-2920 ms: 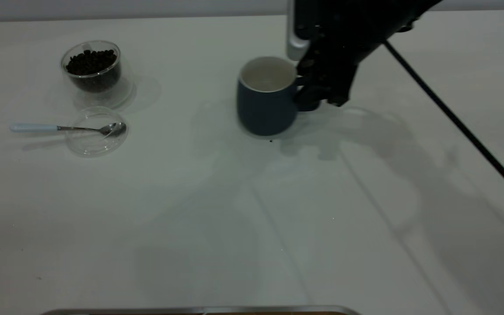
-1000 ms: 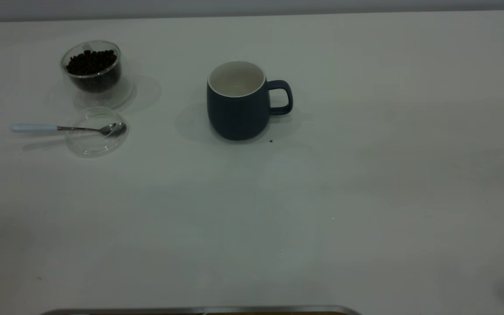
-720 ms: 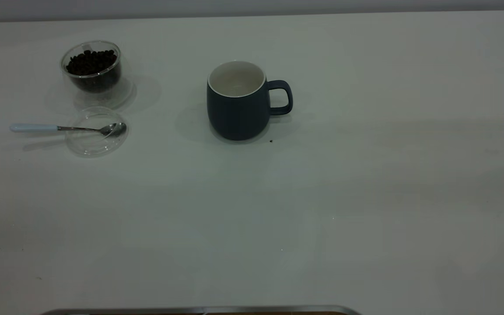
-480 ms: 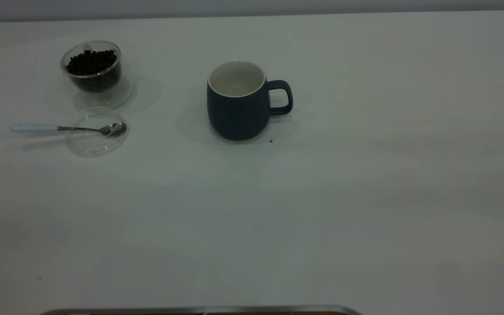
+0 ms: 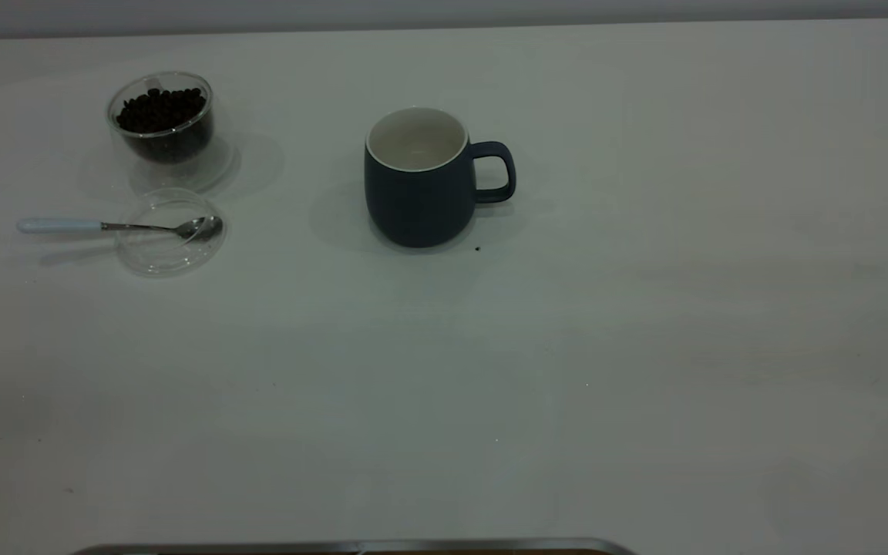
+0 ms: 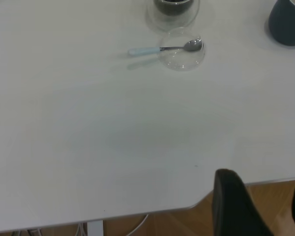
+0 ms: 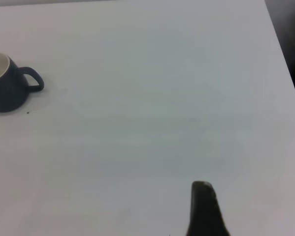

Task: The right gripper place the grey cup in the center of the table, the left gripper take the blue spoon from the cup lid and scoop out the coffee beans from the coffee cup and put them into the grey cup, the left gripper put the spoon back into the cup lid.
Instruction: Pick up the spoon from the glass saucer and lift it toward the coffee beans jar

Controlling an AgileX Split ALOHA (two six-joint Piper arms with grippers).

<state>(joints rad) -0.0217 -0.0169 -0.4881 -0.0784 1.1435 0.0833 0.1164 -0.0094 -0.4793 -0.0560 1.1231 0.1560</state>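
the grey cup (image 5: 421, 181) stands alone mid-table (image 5: 567, 347), handle toward the right arm's side, ready for beans. the spoon (image 5: 116, 226) rests bowl-in-lid (image 5: 170, 243) beside the coffee cup (image 5: 163, 123), its handle free to grab. left gripper (image 6: 258, 206) hangs open and empty off the table's edge; right gripper's (image 7: 206, 209) fingers: cannot tell.

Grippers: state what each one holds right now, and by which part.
Nothing is held. The left gripper is open and empty beyond the table edge; the blue spoon rests on the cup lid, and the grey cup stands free.
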